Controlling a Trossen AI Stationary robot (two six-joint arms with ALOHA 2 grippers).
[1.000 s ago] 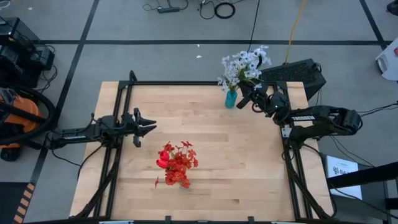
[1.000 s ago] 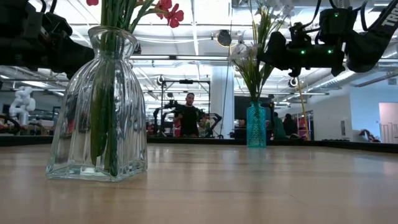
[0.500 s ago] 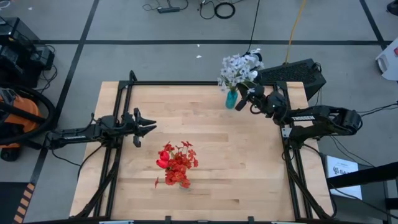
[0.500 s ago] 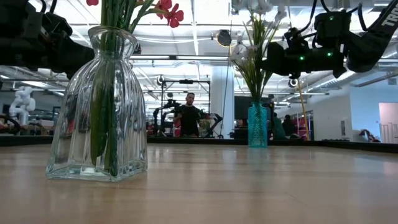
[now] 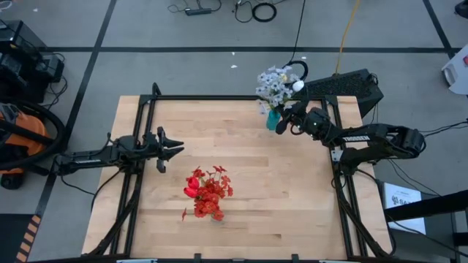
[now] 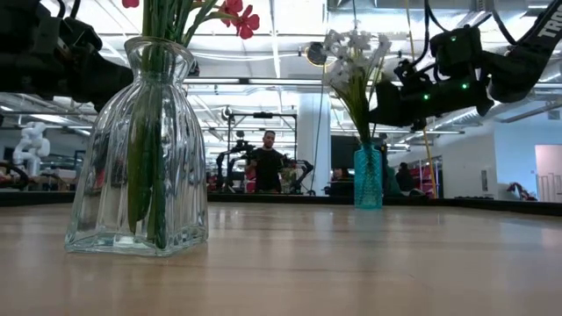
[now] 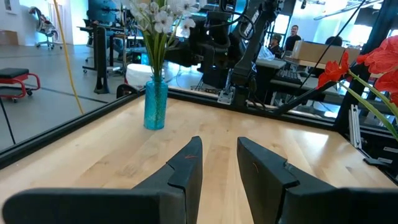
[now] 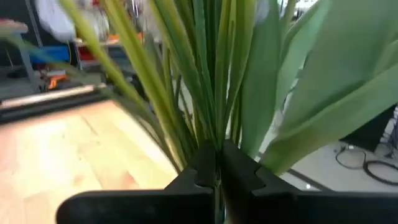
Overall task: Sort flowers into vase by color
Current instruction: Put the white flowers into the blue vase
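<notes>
white flowers (image 5: pixel 276 82) bunched upright in teal vase (image 5: pixel 273 119), far table edge; red flowers (image 5: pixel 207 191) upright in clear glass vase (image 6: pixel 138 149), near centre-front

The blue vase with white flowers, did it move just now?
Yes. The blue vase slid right along the far table edge in the low view, dragged by the right tool gripping its stems.

Both arms are dark, almost black, built of slim tubes joined by bulkier rounded joints. The left arm (image 5: pixel 95 155) ends in a left pincer (image 5: pixel 174 152) with two flat, tapering black fingers (image 7: pixel 186 168) whose inner faces look smooth and angular. The right arm (image 5: pixel 380 139) carries white lettering along one link and thicker, rounded housings. Small green lights glow on its wrist block (image 6: pixel 426 86), and black cables loop up from it. The right pincer (image 8: pixel 217 163) has matte black fingers.
</notes>
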